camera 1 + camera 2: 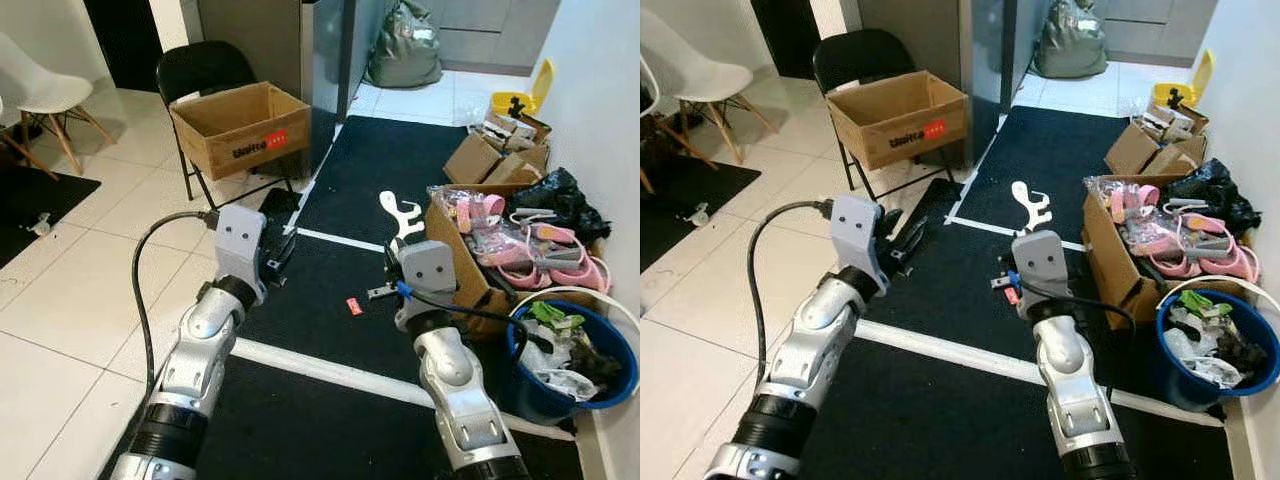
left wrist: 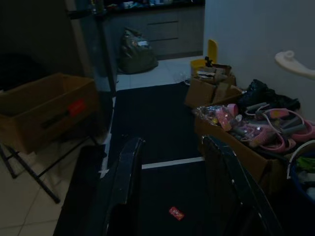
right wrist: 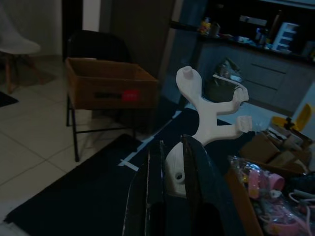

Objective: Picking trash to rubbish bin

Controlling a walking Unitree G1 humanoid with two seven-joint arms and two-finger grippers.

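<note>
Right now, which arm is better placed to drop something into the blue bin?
Right. The right pincer already holds the white plastic piece, and the blue bin sits on the robot's right. The left pincer is open, farther away.

- My two eye views are bright and evenly lit, with sharp detail across the white tile floor (image 1: 70, 280) and the black mat (image 1: 330, 300).
- Soft shadows sit under the black folding chair (image 1: 200, 70).
- Both wrist views are much dimmer and slightly grainy.
- In my right wrist view the white plastic piece (image 3: 209, 115) stands out pale against a dark background.
- My left tool's fingers (image 2: 125, 187) look nearly black and soft-edged.
</note>
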